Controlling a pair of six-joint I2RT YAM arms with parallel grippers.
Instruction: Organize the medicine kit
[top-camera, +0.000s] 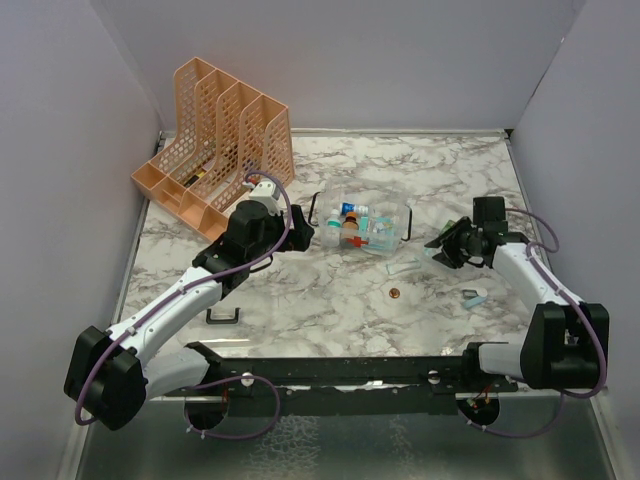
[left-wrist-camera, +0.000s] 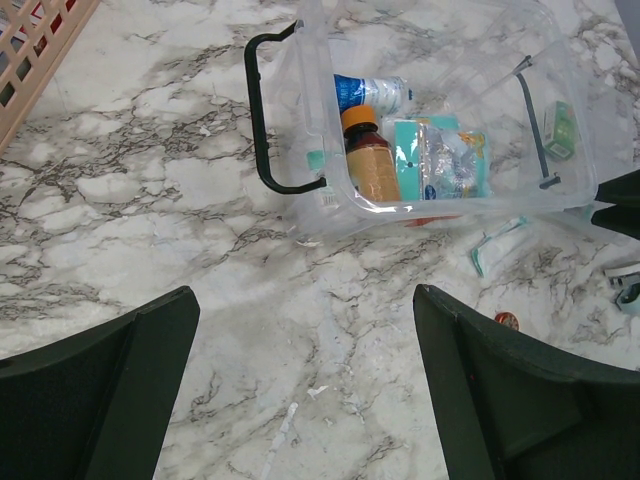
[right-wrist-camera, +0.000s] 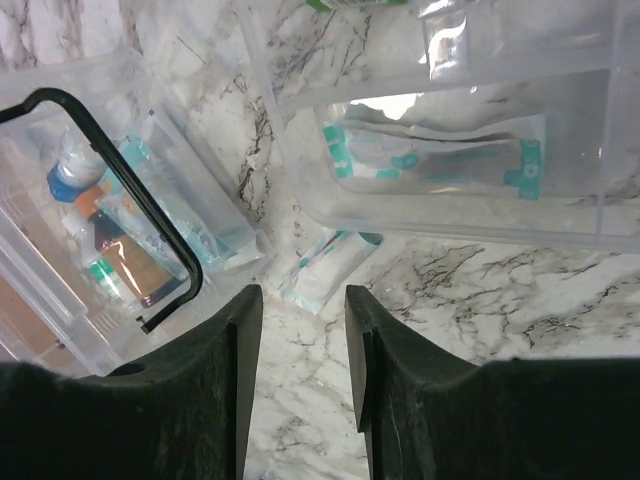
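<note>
The medicine kit (top-camera: 362, 226) is a clear box with black handles, standing open in the middle of the table. In the left wrist view the medicine kit (left-wrist-camera: 440, 110) holds an orange-capped brown bottle (left-wrist-camera: 370, 165), a blue-and-white bottle (left-wrist-camera: 372, 90) and teal packets (left-wrist-camera: 440, 160). My left gripper (top-camera: 296, 236) hovers just left of it, and its jaws (left-wrist-camera: 305, 330) are wide open over bare marble. My right gripper (top-camera: 440, 250) sits at the kit's right end, its jaws (right-wrist-camera: 303, 330) partly open and empty. A teal-and-white sachet (right-wrist-camera: 325, 265) lies on the table just beyond the right fingertips.
An orange mesh file rack (top-camera: 215, 150) stands at the back left. A small copper disc (top-camera: 394, 292), a few small loose items (top-camera: 475, 297) and a black clip (top-camera: 222, 317) lie on the marble. A clear plastic part (right-wrist-camera: 450, 190) with teal packets behind it stands ahead of the right gripper.
</note>
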